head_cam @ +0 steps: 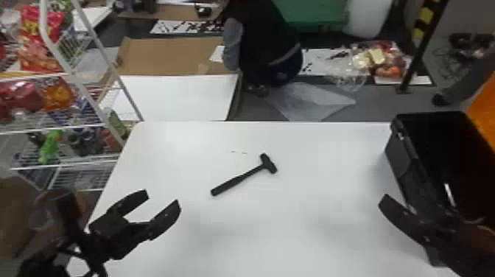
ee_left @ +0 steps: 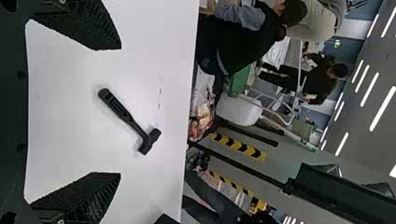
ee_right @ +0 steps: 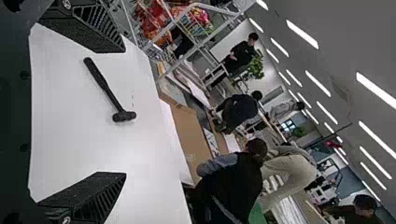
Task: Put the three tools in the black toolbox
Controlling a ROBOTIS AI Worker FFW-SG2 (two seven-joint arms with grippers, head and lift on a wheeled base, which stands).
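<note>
Hammer, head view: the black hammer (head_cam: pixel 239 180) lies flat on the white table (head_cam: pixel 313 221), near the middle between the two grippers. Its handle slants back toward the left gripper's side; its head lies at the farther end, toward the right.
Small dark marks, head view: a few little dashes (head_cam: pixel 239 152) sit on the tabletop just beyond the hammer, near its head.
Left gripper, head view: it (head_cam: pixel 161 202) is over the table's near left part, its two fingers spread with nothing held, well apart from the hammer.
Right gripper, head view: it (head_cam: pixel 416 200) is at the near right, overlapping the toolbox in the picture; whether they touch cannot be told.
Toolbox, head view: the black toolbox (head_cam: pixel 399 154) stands along the table's right side, and the hammer is outside it.
Surroundings, head view: a white wire rack (head_cam: pixel 90 97) with snack bags (head_cam: pixel 40 40) stands beyond the table's left side, cardboard (head_cam: pixel 169 55) lies beyond the far edge, and something orange (head_cam: pixel 484 110) is beside the toolbox.
Left wrist view: the left gripper (ee_left: pixel 120 111) is wide open and empty, the hammer lying on the table out past its fingertips.
Right wrist view: the right gripper (ee_right: pixel 125 112) is also wide open and empty; the hammer rests on the tabletop, clear of both fingers.
</note>
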